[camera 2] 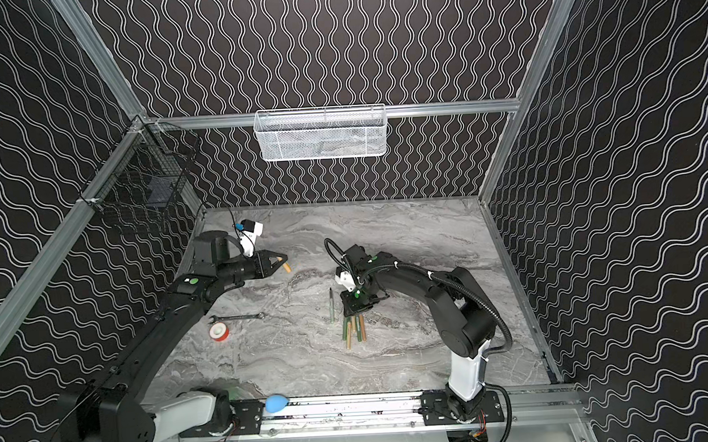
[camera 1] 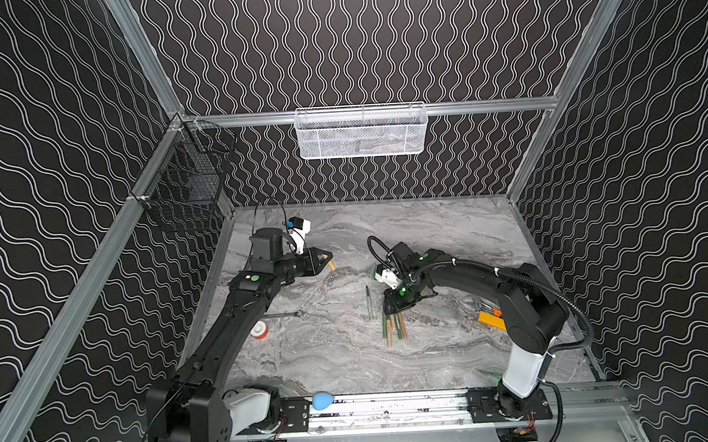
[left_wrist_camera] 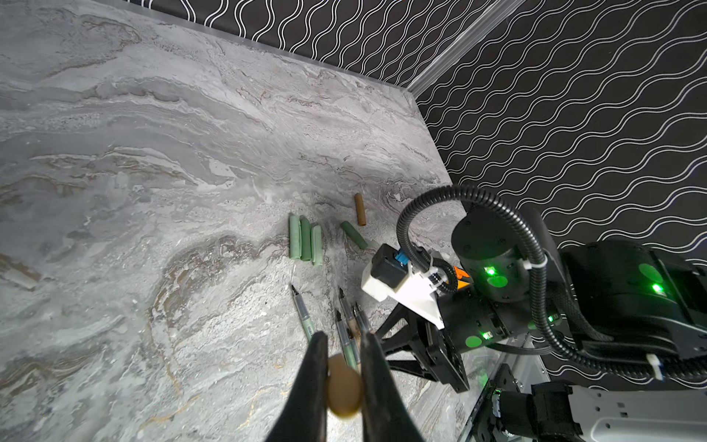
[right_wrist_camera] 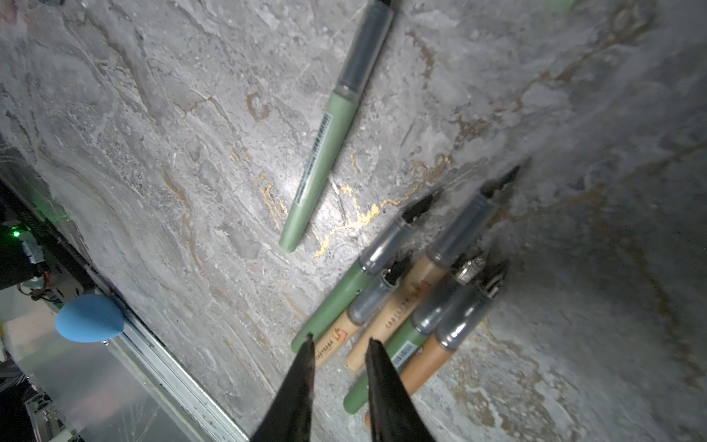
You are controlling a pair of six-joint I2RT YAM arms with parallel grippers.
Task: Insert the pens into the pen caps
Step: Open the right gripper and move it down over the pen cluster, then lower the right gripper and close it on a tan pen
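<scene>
My left gripper (left_wrist_camera: 344, 340) is shut on a tan pen cap (left_wrist_camera: 344, 386), held above the table at the back left (camera 1: 330, 265). Three pale green pen caps (left_wrist_camera: 305, 239), a dark green one (left_wrist_camera: 354, 234) and a brown one (left_wrist_camera: 360, 209) lie beyond the pens. One green pen (right_wrist_camera: 325, 153) lies alone (camera 1: 369, 304). Beside it is a bundle of several green and tan pens (right_wrist_camera: 401, 298), seen in both top views (camera 1: 394, 330) (camera 2: 355, 332). My right gripper (right_wrist_camera: 340, 340) hangs just over the bundle's back ends. Its jaws are open a little, not yet around any pen.
A silver wrench (camera 1: 284, 315) and a red and white tape roll (camera 1: 259, 330) lie at the left. A yellow-orange utility knife (camera 1: 490, 319) lies under the right arm. A blue egg (camera 1: 322, 401) sits on the front rail. Hanging on the walls are a white basket (camera 1: 362, 132) and a black wire basket (camera 1: 186, 189).
</scene>
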